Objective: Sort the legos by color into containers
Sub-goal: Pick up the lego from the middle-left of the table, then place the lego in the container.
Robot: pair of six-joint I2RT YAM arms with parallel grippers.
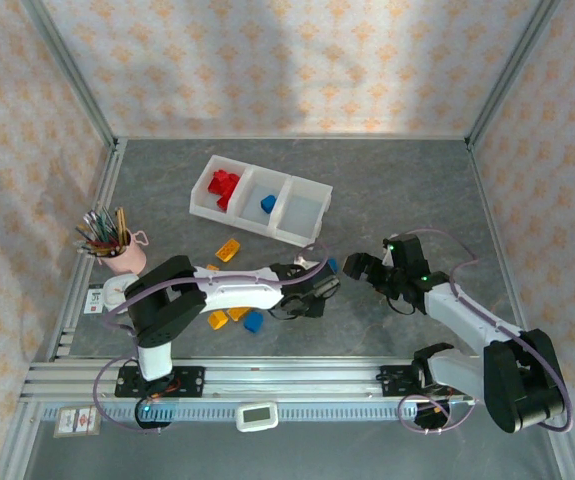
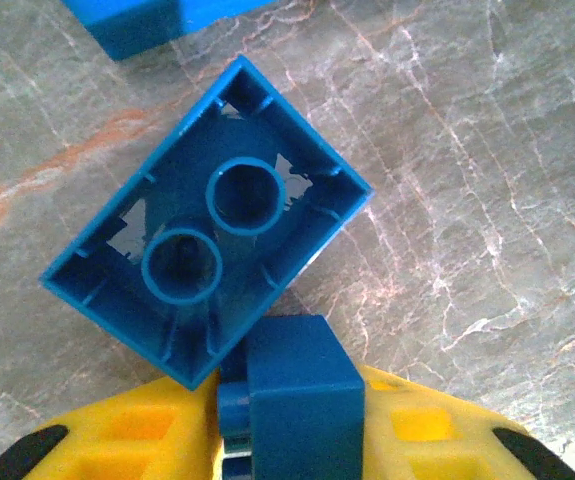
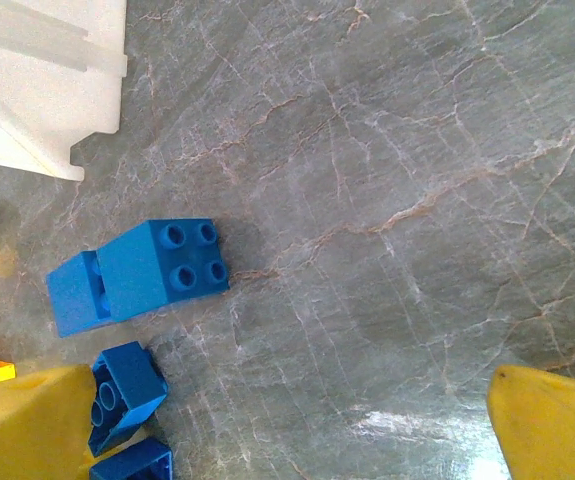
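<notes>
We see the left gripper [image 1: 324, 284] clenched, it seems, on a small blue lego [image 2: 302, 390], touching an upturned blue lego [image 2: 207, 265] on the bench [image 2: 487, 200]. The right gripper [image 1: 363, 270] hangs released, fingers wide, above more blue legos [image 3: 152, 268]. The containers [image 1: 307, 222] hold red legos [image 1: 225, 186] in the left compartment and a lone blue lego [image 1: 268, 203] in the middle one.

Red legos [image 1: 225, 186] lie in the containers' [image 1: 199, 203] left compartment, 1 blue lego [image 1: 268, 203] in the middle, others scattered outside.
</notes>
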